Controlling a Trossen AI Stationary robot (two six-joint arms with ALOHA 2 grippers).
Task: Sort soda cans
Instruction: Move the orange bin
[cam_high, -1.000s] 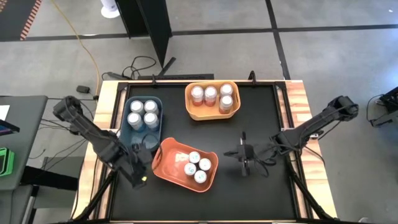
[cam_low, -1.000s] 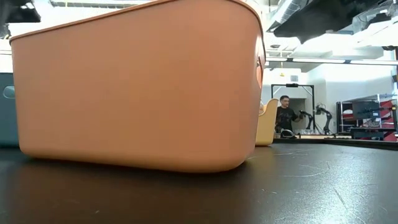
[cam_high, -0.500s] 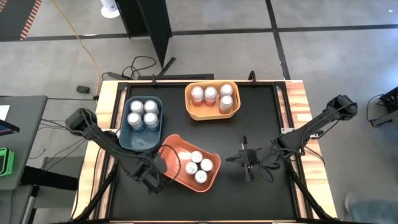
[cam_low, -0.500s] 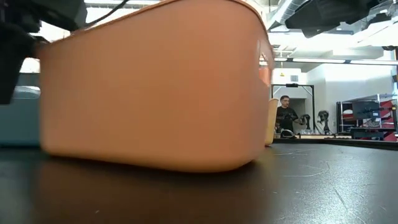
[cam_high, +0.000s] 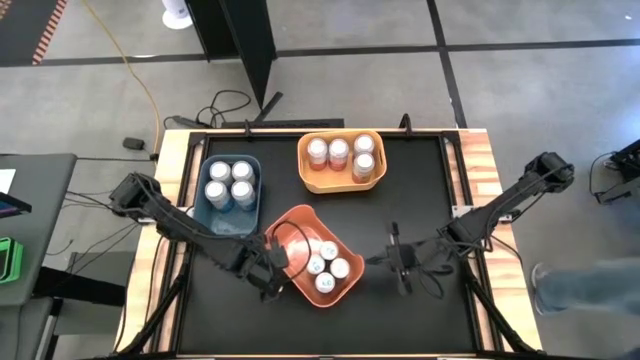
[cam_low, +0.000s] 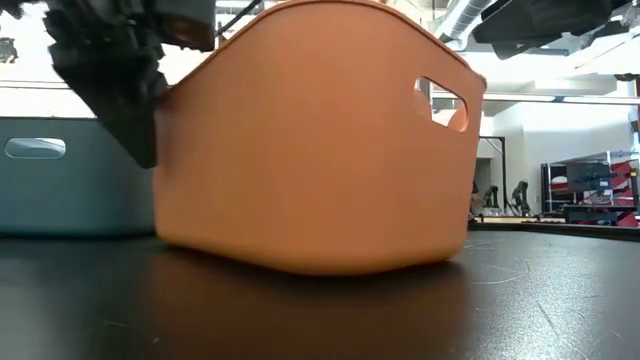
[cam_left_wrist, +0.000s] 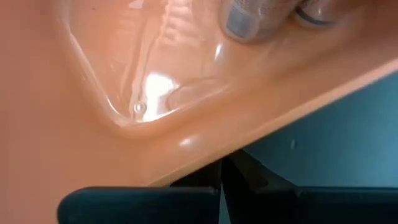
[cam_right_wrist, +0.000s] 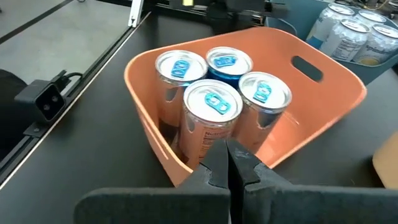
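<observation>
A salmon bin (cam_high: 300, 235) (cam_low: 310, 150) stands on the black table near its front and holds several soda cans (cam_right_wrist: 214, 102) upright. My left gripper (cam_high: 270, 277) (cam_left_wrist: 222, 167) is shut, low against the bin's left near side. My right gripper (cam_high: 385, 260) (cam_right_wrist: 228, 158) is shut and hovers just off the bin's right corner, pointing at it. A blue bin (cam_high: 232, 215) at the left and a yellow bin (cam_high: 342, 183) at the back each hold several cans, upright on the bins' floors. My left gripper pushes the salmon bin with its shut fingertips (cam_left_wrist: 231, 167), just below the rim (cam_left_wrist: 186, 146) by the bin's left near corner. The fingers slant down from the table's left near side. The bin stands flat on the table. My right gripper's tips are close to the bin's right corner (cam_right_wrist: 180, 163); I cannot tell whether they touch.
The blue bin's wall (cam_low: 70, 185) stands close behind my left gripper. Bare black table lies to the right of the salmon bin and along the near edge (cam_high: 330, 335). A wooden rim (cam_high: 490, 200) frames the table. A person's legs (cam_high: 585, 290) show on the floor at the right.
My left gripper has gone down and toward the table's right, meeting the salmon bin. The bin has slid a little to the right and turned clockwise as seen from above, so its long side now runs slantwise. Its cans have stayed upright.
</observation>
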